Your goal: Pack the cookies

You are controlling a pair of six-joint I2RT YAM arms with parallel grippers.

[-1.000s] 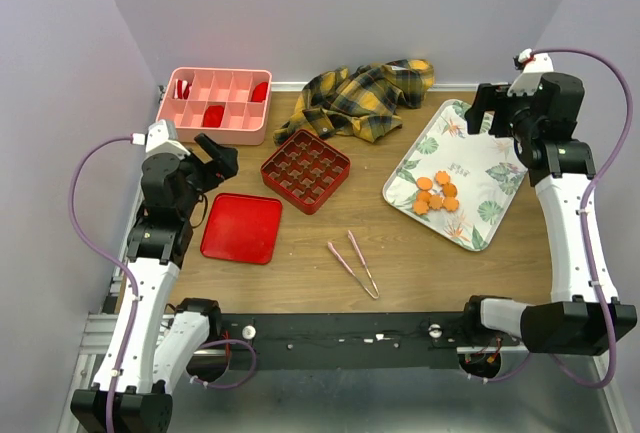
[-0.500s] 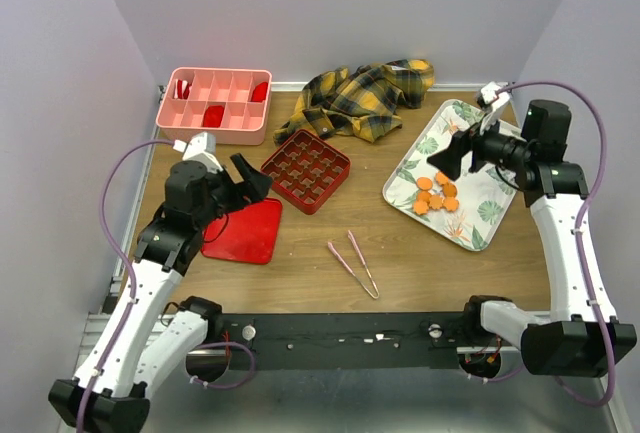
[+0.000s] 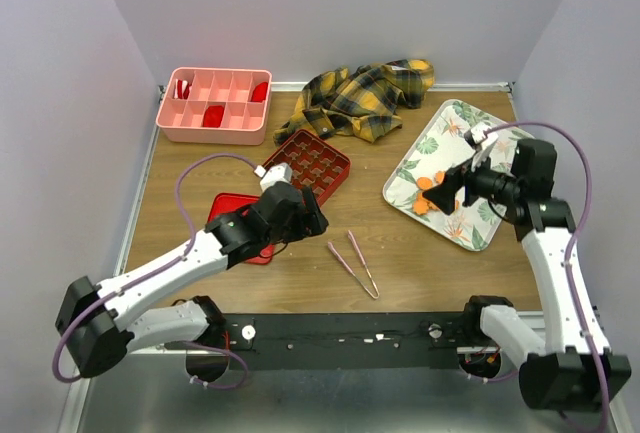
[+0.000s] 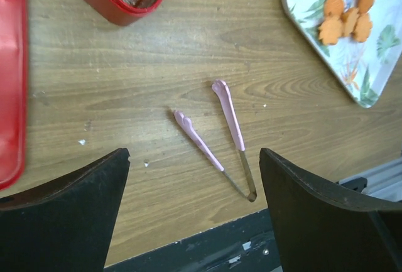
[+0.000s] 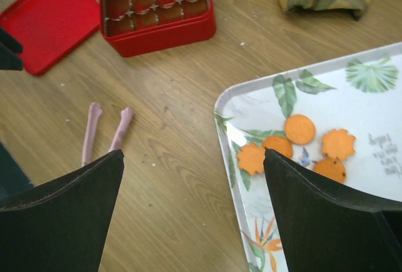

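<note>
At lower centre of the top view, the left claw (image 4: pixel 194 152) is hovering wide open and empty over the pink tongs (image 4: pixel 229 112) on the bench (image 4: pixel 125 65). The cookies (image 5: pixel 299 129) are lying on the leaf-print tray (image 5: pixel 377 115) at centre right, under the open, empty right claw (image 5: pixel 193 154). Straddling both tong arms squarely is probably giving the surest grasp.

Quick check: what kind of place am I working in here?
Probably a lab test cell, not a kitchen: plain walls box in a wooden table, with cookies on a tray and tongs laid out.
</note>
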